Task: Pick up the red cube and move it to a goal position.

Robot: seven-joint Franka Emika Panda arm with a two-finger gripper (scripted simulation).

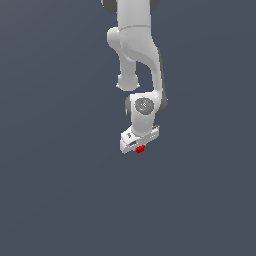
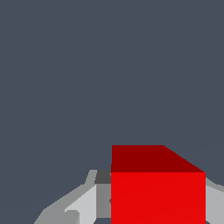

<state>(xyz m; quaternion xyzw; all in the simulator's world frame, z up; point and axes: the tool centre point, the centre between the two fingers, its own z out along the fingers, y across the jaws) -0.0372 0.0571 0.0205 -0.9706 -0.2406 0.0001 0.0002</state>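
Clearly the white arm (image 1: 136, 50) reaches down from the top of the exterior view, its end effector (image 1: 139, 145) pointing downward near the middle of the scene. The red cube (image 1: 140, 148) sits at the fingertips, just under the end effector's pale body. From the wrist view, the red cube (image 2: 158, 192) fills the space between the grey fingers (image 2: 83, 203), which flank it on both sides, so the end effector is clamped around it.
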